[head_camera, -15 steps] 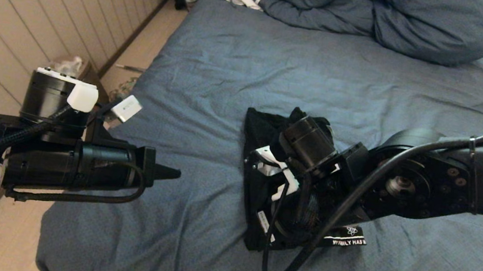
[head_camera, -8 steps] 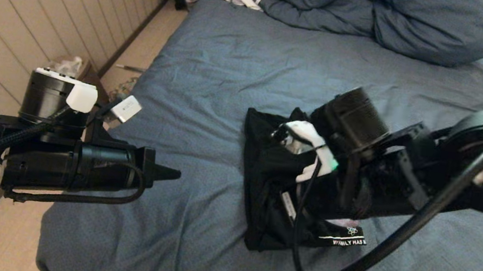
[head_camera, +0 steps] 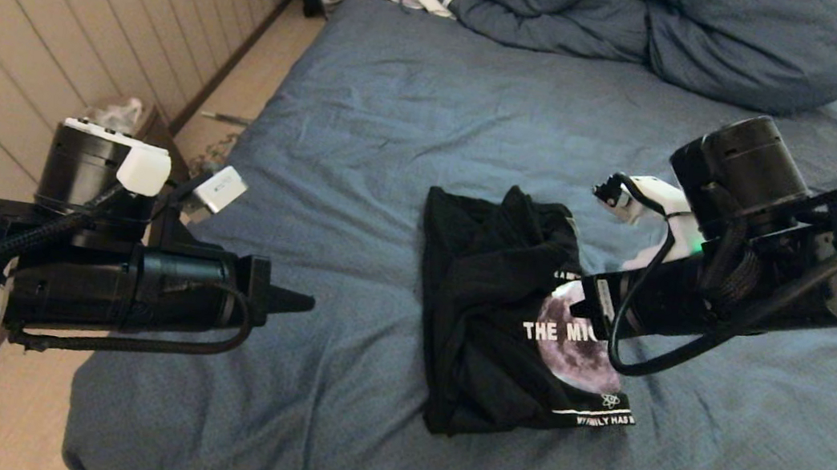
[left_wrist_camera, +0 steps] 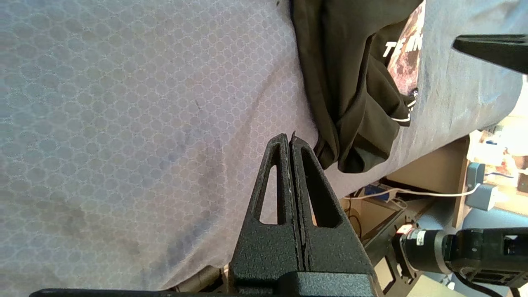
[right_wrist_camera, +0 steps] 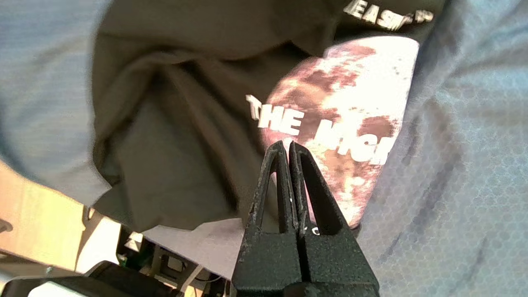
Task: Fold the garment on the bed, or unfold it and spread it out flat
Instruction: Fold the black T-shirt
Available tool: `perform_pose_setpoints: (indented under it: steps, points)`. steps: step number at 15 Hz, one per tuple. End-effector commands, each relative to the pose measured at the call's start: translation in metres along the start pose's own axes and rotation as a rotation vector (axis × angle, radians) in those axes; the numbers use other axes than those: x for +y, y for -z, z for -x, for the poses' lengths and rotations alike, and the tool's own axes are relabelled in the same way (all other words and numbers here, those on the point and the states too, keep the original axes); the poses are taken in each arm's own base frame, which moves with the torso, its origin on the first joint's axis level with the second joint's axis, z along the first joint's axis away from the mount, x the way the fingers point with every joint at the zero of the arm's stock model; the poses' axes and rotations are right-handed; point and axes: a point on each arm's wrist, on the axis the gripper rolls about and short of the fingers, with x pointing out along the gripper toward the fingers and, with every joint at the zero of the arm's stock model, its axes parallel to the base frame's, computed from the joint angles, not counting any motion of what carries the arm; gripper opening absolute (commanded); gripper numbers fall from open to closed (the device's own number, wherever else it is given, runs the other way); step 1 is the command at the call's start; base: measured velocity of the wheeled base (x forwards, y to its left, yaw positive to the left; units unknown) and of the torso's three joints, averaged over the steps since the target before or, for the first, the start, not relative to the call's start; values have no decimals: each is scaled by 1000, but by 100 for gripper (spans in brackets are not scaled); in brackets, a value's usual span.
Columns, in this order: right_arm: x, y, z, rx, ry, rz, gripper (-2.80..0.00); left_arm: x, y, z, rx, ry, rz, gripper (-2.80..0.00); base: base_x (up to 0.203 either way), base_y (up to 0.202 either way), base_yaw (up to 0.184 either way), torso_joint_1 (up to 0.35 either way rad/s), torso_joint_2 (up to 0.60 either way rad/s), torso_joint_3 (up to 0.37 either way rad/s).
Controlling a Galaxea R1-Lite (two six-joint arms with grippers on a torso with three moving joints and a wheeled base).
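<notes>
Garment (head_camera: 504, 319) bunched on bed (head_camera: 403, 104), right gripper (head_camera: 579, 305) pinched shut above, seemingly empty, left gripper (head_camera: 300, 302) likewise.

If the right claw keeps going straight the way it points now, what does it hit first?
Most likely the garment: the right claw, shut and empty, points at the moon print by the white lettering. How far above the cloth it sits is unclear. The left claw is parked, shut, over the bed.
</notes>
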Motion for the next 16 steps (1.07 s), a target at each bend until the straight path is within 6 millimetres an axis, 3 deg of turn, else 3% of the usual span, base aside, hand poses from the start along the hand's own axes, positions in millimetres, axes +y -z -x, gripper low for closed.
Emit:
perform_pose_setpoints:
  steps: [1, 7, 10, 16]
  points:
    - [-6, 1, -18, 44, 22, -16, -280, 1, 0, -1, 3, 1, 4, -280, 0, 0, 0, 0, 0, 0]
    - [-15, -21, -74, 32, 44, -45, -280, 0, 0, -1, 2, 1, 5, -280, 0, 0, 0, 0, 0, 0]
    - [-11, -35, -93, 9, 36, -48, -280, 0, 0, -1, 1, 2, 6, -280, 0, 0, 0, 0, 0, 0]
    - [17, -69, -90, -139, -31, -54, -280, 1, 0, -3, 5, -1, 6, -280, 0, 0, 0, 0, 0, 0]
